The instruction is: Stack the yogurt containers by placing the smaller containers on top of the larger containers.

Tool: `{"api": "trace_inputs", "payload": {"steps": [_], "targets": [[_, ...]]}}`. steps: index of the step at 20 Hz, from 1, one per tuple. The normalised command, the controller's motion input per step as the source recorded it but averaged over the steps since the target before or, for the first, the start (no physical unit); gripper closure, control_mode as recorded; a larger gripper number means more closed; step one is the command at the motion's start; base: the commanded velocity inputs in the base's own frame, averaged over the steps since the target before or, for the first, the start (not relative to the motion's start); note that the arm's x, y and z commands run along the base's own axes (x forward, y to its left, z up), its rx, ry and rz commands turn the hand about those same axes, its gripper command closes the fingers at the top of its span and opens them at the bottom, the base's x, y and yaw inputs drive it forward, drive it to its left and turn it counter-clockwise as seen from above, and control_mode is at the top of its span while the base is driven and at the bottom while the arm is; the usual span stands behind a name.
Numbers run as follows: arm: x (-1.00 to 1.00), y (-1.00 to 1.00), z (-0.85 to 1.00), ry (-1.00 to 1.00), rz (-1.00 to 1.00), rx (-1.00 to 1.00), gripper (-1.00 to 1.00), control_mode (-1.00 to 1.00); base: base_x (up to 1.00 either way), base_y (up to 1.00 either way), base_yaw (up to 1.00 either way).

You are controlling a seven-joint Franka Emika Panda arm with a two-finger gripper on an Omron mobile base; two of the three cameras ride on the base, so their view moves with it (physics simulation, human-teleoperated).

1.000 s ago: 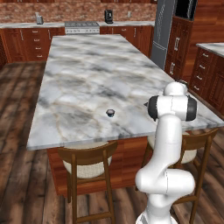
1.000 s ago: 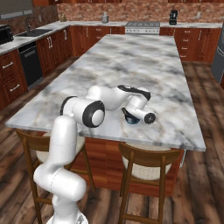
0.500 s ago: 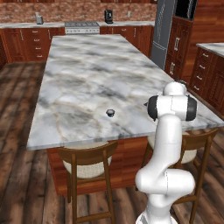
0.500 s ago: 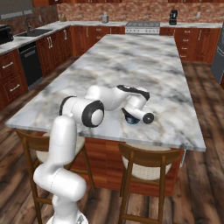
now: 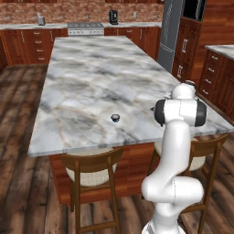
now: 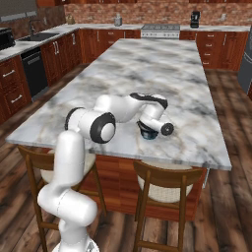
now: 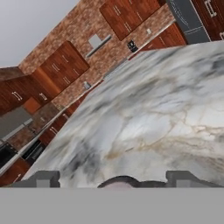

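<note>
The marble surface is the landmark here, a long island with two wooden stools tucked under its near edge. Just inside that near edge, toward the right corner as the right base view shows it, the arm folds low over the marble and its hand hangs above the larger container, a squat dark blue cup sitting on the surface directly beneath the wrist. In the hand view the pincer has its two grey fingertips spread wide to either side, and the rounded dark rim of a cup rises between them at the bottom of the picture without either tip touching it, so the pincer stands open and grips nothing. The smaller cup does not yet sit on top of the larger one under the hand, since it stands apart on the marble.

A little further in from the near edge, well apart from the hand and toward the left half of the surface in the left base view, a small dark cup with a pale top stands upright and alone on the marble.

Beyond the far end of the surface, a stove and a dark coffee machine sit along the brick back wall, with red-brown cabinets beneath.
</note>
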Motion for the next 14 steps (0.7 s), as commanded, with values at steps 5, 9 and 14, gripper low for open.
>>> {"api": "trace_inputs", "payload": {"steps": [5,9,14], "targets": [[-0.1,0.0,0.51,0.02,0.0,0.0,-1.0,-1.0,0.0,0.0,0.0],[-0.19,0.0,0.53,0.0,0.02,0.0,-1.0,-1.0,0.0,0.0,0.0],[-0.29,0.0,0.4,0.02,0.05,-0.02,-1.0,-1.0,0.0,0.0,0.0]]}}
